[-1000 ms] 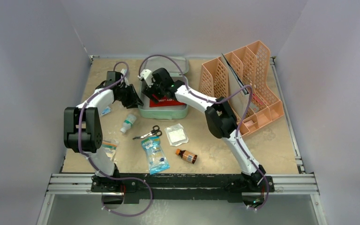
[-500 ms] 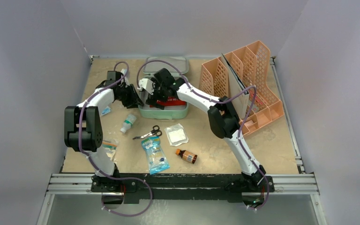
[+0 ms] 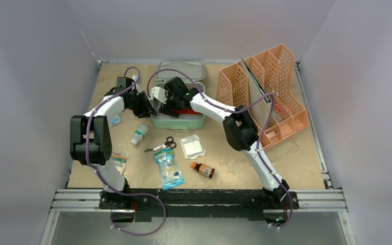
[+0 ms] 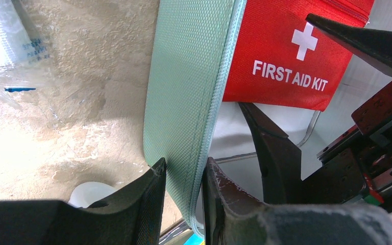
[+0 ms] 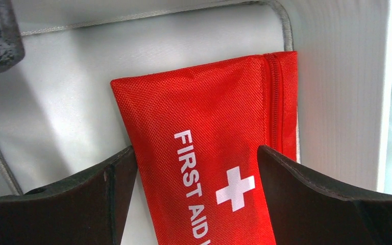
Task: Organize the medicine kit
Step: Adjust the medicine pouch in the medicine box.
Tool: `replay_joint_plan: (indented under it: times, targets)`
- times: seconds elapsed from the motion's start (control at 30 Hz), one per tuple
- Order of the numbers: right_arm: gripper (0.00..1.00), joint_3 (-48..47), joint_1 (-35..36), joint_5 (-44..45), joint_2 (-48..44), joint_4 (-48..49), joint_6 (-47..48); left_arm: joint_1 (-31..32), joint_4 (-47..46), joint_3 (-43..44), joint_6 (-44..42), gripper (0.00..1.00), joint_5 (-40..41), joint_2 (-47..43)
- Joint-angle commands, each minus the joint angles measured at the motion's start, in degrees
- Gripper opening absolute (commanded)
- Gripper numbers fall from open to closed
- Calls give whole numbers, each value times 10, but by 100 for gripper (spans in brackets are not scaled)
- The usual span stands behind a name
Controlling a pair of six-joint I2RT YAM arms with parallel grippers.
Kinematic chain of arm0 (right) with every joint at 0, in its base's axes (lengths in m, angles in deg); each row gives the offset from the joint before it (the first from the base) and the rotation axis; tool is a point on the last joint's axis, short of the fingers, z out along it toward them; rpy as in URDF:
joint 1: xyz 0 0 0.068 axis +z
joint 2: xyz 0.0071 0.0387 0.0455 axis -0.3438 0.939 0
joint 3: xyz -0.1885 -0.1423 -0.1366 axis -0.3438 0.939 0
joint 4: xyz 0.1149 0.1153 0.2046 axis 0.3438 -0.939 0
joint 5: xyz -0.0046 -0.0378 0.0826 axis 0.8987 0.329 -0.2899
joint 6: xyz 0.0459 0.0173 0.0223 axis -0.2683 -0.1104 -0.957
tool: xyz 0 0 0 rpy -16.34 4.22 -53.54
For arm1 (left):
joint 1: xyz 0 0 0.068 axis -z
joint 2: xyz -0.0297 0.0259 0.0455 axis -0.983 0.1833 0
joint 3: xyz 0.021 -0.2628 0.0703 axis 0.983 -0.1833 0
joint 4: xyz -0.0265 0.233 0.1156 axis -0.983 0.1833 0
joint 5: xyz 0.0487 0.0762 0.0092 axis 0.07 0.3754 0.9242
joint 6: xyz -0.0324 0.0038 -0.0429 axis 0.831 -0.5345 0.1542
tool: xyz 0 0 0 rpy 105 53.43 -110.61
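The medicine kit (image 3: 179, 121) is a mint-green box at the table's back middle, and its lid (image 3: 181, 70) lies behind it. My left gripper (image 3: 150, 108) is shut on the kit's left wall (image 4: 189, 92), which runs between its fingers (image 4: 148, 199). A red "FIRST AID KIT" pouch (image 3: 190, 110) lies flat on the box's white floor (image 5: 66, 92). My right gripper (image 5: 196, 163) hangs open inside the box, its fingers straddling the pouch (image 5: 209, 132). In the left wrist view, one right fingertip (image 4: 273, 148) stands below the pouch (image 4: 286, 56).
A peach mesh rack (image 3: 265, 92) stands at the back right. In front of the kit lie a small white bottle (image 3: 140, 133), scissors (image 3: 162, 145), a gauze packet (image 3: 192, 146), a blue packet (image 3: 168, 168) and a brown bottle (image 3: 203, 169). Small sachets (image 3: 118, 159) lie near the left arm.
My right gripper moved slightly inside the box, and its jaws widened around the pouch. The left gripper kept its hold on the box wall.
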Motion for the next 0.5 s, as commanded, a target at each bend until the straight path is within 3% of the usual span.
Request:
replay_joint_plan:
  times: [0.0, 0.47]
  targets:
    - [86, 11, -2, 39, -3, 28, 4, -3, -5, 18, -2, 28, -11, 4]
    - [82, 77, -4, 56, -42, 49, 10, -3, -2, 19, -2, 28, -6, 4]
